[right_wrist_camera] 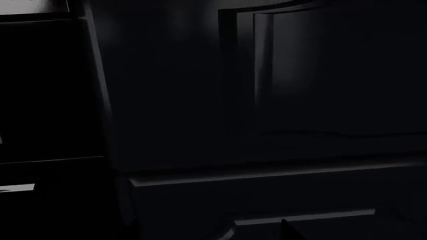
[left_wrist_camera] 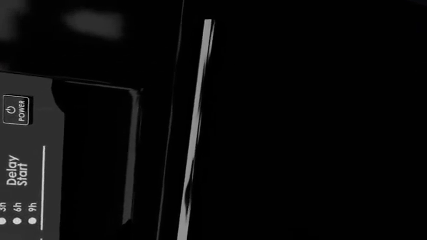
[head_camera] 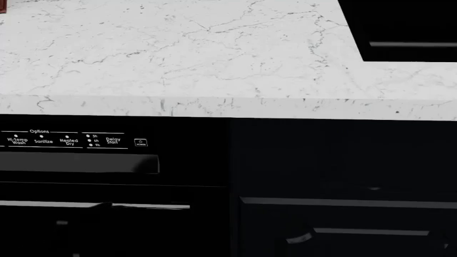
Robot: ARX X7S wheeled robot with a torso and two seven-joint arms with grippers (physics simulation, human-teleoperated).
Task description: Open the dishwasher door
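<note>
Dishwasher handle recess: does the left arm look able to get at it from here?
Probably yes. The left wrist camera sits close to the dishwasher door, its recessed handle right beside the control labels, nothing between. The left tool itself is out of view.

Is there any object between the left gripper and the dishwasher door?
Nothing visible stands before the dishwasher door; its recessed handle is uncovered. The left gripper itself is out of view, so the gap cannot be confirmed.

A white marble bench [head_camera: 214, 48] with fine grey veining fills the upper part of the head view, its thick front edge brightly lit. A black recess [head_camera: 410, 27] cuts into its far right corner. Below the overhang, dark navy panelled cabinet fronts [head_camera: 343, 214] sit in deep shadow; the right wrist view shows a raised cabinet panel [right_wrist_camera: 300, 75], dimly lit.
</note>
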